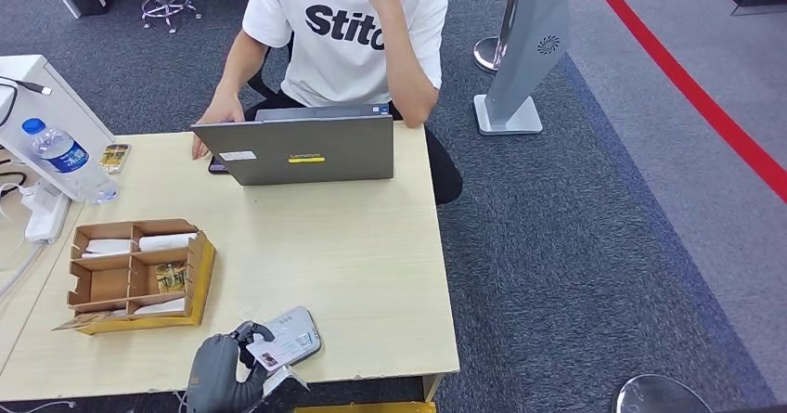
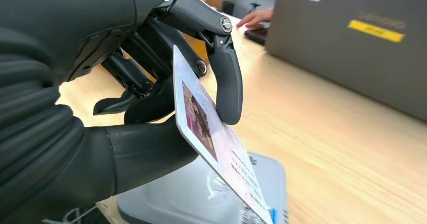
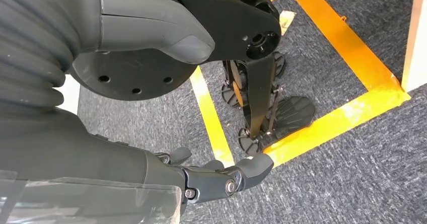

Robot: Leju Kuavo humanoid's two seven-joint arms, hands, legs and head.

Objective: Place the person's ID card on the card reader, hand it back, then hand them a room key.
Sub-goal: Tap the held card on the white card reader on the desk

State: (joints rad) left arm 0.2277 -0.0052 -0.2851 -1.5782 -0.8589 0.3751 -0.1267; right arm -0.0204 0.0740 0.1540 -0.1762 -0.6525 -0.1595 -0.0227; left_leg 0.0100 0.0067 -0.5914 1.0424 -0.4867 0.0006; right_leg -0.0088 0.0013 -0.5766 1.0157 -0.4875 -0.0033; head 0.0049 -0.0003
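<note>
My left hand [image 1: 223,374] is at the table's front edge and pinches the ID card [image 1: 278,349] between thumb and a finger [image 2: 227,78]. The ID card [image 2: 216,146], with its photo side showing, is tilted over the grey card reader [image 2: 199,199]. Whether its low edge touches the reader I cannot tell. The card reader [image 1: 299,324] lies flat near the front edge. A wooden organiser [image 1: 199,278] at the left holds room key cards [image 1: 170,277]. My right hand [image 3: 126,158] hangs over the carpet, fingers [image 3: 236,176] apart and holding nothing.
A person [image 1: 343,32] sits behind an open grey laptop [image 1: 306,148] at the table's far side, one hand [image 1: 215,116] beside it. A water bottle [image 1: 70,158] and a white power strip [image 1: 46,211] stand at the left. Yellow floor tape [image 3: 322,48] marks the carpet.
</note>
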